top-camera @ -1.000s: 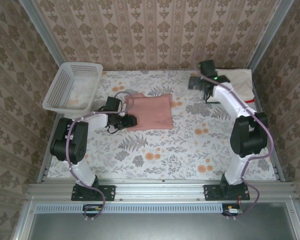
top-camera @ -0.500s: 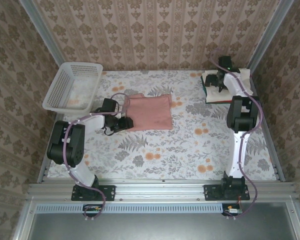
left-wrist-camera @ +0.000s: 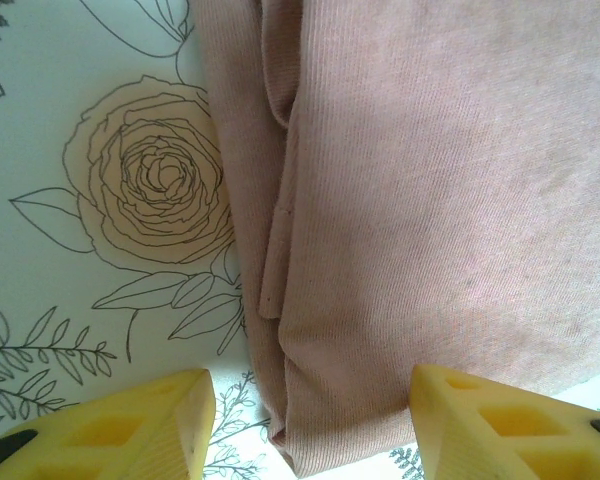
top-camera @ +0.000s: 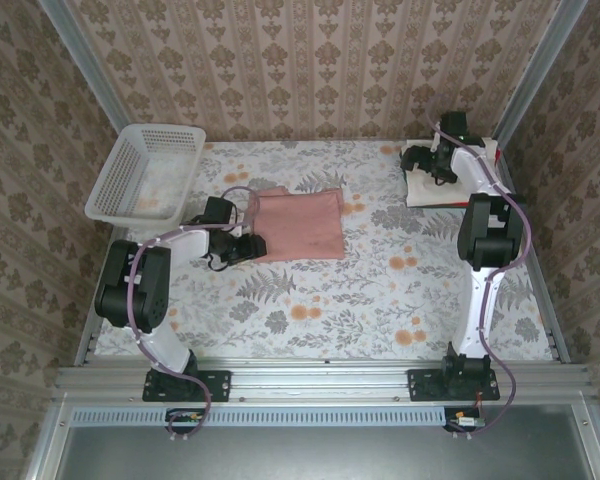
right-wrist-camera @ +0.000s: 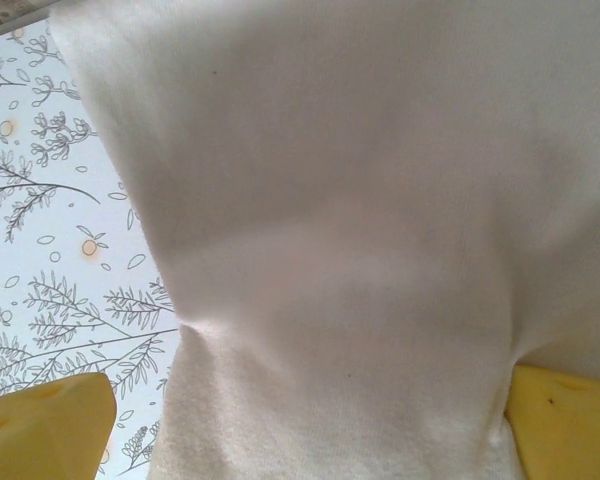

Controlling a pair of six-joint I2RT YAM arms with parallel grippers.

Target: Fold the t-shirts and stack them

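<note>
Edge of pink tee (left-wrist-camera: 440,180) sits inside spread left claw (left-wrist-camera: 308,400), tablecloth (left-wrist-camera: 70,90) beside.

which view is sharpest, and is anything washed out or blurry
Left wrist: sharpest and evenly lit, with the knit ribs of the pink tee readable. Right wrist: the cream tee is bright and soft, with little weave visible. Top external: even light, no glare.

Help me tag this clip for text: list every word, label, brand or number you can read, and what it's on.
None readable. The pink t-shirt shows plain fabric, as does the cream t-shirt. The white basket and floral tablecloth carry no lettering.
</note>
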